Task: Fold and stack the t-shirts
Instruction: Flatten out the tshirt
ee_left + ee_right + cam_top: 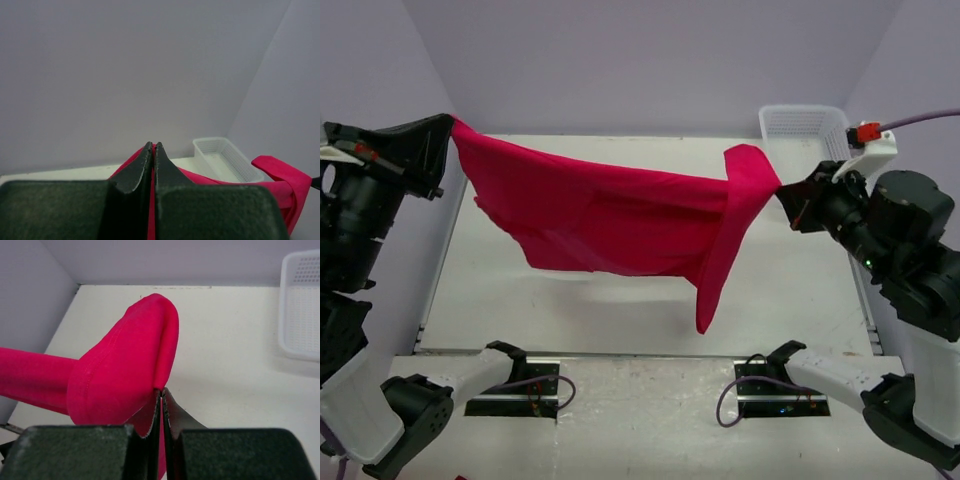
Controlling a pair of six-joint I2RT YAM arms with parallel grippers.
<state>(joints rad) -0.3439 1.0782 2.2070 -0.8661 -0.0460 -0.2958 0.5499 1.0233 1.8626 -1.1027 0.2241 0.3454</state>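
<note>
One bright red t-shirt [610, 215] hangs stretched in the air across the table, held at both ends. My left gripper [448, 125] is shut on its left corner high at the left wall; red cloth shows between the black fingers [135, 170]. At the right, my right gripper [778, 190] is shut on the other end, where a sleeve-like fold [125, 365] bulges above the fingers [177, 415]. A long flap [715, 275] droops from the right side towards the table.
A white mesh basket [800, 125] stands at the table's [620, 310] back right corner, also seen as the basket [225, 160] in the left wrist view and the basket [300, 305] in the right wrist view. Lilac walls close in the table on three sides.
</note>
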